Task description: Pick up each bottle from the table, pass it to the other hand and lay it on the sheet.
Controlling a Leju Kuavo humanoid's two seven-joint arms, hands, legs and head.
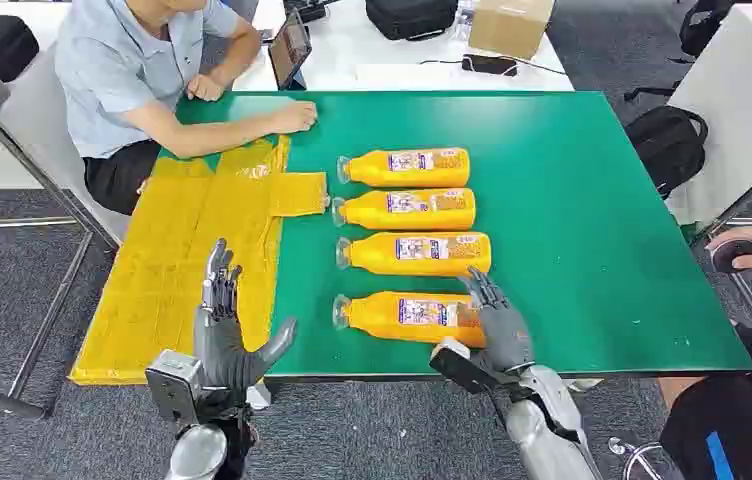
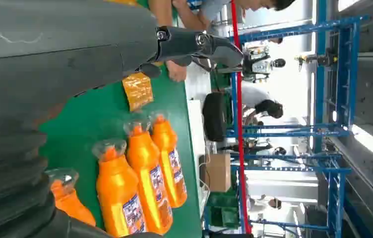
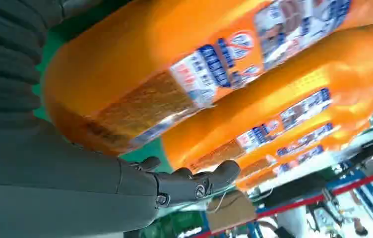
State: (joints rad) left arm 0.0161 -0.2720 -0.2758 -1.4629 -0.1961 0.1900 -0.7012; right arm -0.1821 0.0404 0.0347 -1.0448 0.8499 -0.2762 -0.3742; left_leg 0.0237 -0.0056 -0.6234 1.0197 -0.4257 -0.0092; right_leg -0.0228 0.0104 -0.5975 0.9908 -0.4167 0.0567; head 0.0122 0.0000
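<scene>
Green matte tabletop point(image 1: 592, 200), grey carpet floor point(image 1: 12, 300) around.
Right hand point(image 1: 497, 322) fingers lay spread at base end of nearest orange plastic bottle point(image 1: 407, 316); grip unclear.
Left hand point(image 1: 224, 330) fingers spread, empty, above yellow crinkled sheet point(image 1: 192, 240).

Silver arms — grey hands point(image 1: 227, 330), ribbed wrist covers.

Four bottles lay on their sides in a column on the counter point(image 1: 602, 200), caps toward the sheet point(image 1: 192, 260), which covered the counter's left end. The nearest bottle point(image 1: 402, 315) lay beside the right hand point(image 1: 497, 325), whose fingers sat at its base end; behind it came the second bottle point(image 1: 417, 253), third bottle point(image 1: 407, 208) and farthest bottle point(image 1: 407, 167). The left hand point(image 1: 227, 335) stood over the sheet's near edge. A person point(image 1: 142, 70) sat behind the sheet.
</scene>
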